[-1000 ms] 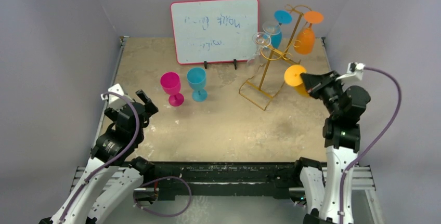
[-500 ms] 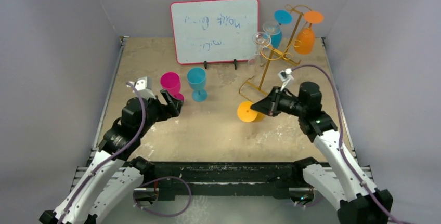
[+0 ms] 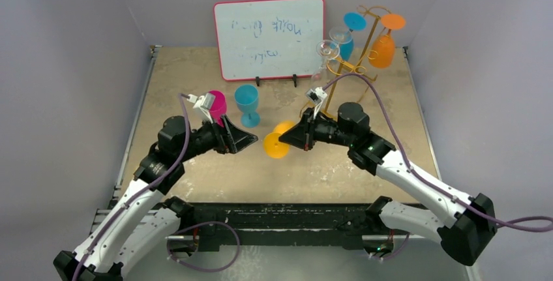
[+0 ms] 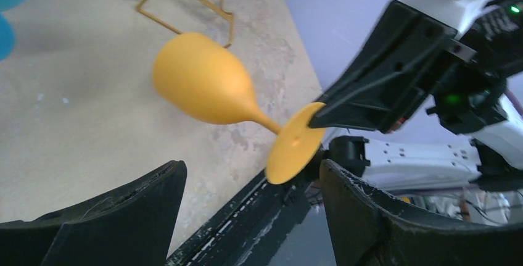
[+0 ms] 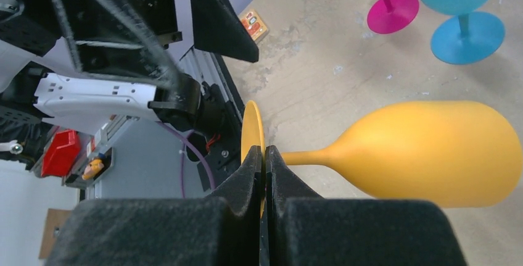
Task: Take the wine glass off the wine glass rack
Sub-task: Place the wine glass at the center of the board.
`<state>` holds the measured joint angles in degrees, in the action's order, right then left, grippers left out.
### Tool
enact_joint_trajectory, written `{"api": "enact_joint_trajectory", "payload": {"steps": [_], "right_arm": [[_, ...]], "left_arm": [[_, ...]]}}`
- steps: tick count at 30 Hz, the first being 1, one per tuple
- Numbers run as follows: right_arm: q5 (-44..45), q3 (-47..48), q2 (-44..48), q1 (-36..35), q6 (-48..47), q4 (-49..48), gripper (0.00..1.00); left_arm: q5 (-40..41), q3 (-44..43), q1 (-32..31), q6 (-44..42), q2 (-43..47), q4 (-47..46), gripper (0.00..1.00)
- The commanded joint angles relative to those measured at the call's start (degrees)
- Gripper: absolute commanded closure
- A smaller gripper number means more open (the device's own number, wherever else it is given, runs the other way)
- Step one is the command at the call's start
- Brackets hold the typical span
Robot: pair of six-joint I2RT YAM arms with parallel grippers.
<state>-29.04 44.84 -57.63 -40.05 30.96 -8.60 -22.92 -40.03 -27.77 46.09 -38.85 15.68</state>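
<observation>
Right wrist view shows the right gripper pinched fully shut on the thin foot disc of the smooth orange plastic wine glass; I find the glass lying horizontal in the air above the mottled beige tabletop, off the tall gold wire wine glass rack and well forward of it; the left gripper has its jaws spread wide with nothing between them, the foot and stem just ahead of it.

Judgement: the glass looks light, rigid and slick, unlikely to shatter; an edge pinch on the foot leaves the bowl cantilevered, so it may pivot; the stem just below the bowl is the safer hold.

Against a second ago: the glass was then out near the table's right edge beside the rack, and the left arm lay back by the left edge; both have since come to the centre, facing each other.
</observation>
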Motion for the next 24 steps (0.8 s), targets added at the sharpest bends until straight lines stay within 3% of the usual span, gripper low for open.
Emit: {"api": "enact_joint_trajectory", "payload": {"steps": [1,6,10,19,22,24], "right_arm": [[-2.6,3.6,-2.6,-1.2,-0.4,-6.6,1.0],[-9.0,4.0,-3.7,-1.2,2.7,-10.9,1.0],[-11.8,4.4,-4.3,-1.3,5.8,-14.7,1.0],[-16.1,4.0,-7.0,-1.3,6.5,-13.5,1.0],[-15.4,3.2,-6.6,-1.4,6.9,-14.4,1.0],[-14.2,3.1,-6.0,-1.3,6.7,-14.7,1.0]], "left_arm": [[-11.0,0.4,0.0,2.3,-2.4,-8.4,0.23],[-14.6,-0.5,-1.2,-0.9,-4.8,-6.6,0.3],[-16.1,-4.3,-1.6,-7.4,-9.1,-0.4,0.42],[-17.9,-6.8,-1.7,-6.5,-11.2,-4.3,0.8],[-18.7,-6.6,-2.1,-6.5,-11.3,-4.4,1.0],[-18.4,-6.5,-2.3,-6.7,-10.6,-3.9,1.0]]}}
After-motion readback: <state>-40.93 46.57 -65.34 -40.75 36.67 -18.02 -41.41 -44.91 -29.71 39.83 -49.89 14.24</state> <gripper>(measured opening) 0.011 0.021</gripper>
